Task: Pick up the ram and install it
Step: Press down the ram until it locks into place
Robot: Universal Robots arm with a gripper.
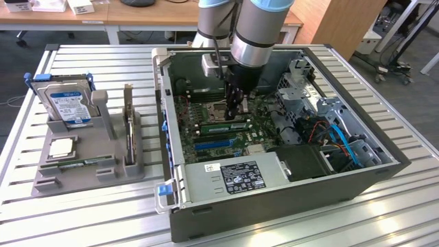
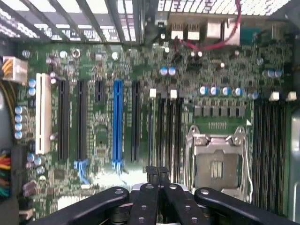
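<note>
A green ram stick sits lengthwise in a slot of the motherboard inside the open computer case. My gripper reaches down into the case right above it, with its black fingers pressed together and nothing between them. In the wrist view the shut gripper is over one end of the memory slots, beside the processor socket. There the ram shows edge-on as a thin line in the outermost slot. Whether the tips touch it I cannot tell. Another green stick lies in the grey rack.
The grey rack on the exterior view's left holds a hard drive, an upright expansion card and a square silver chip. Inside the case are a power supply, a drive cage and loose cables.
</note>
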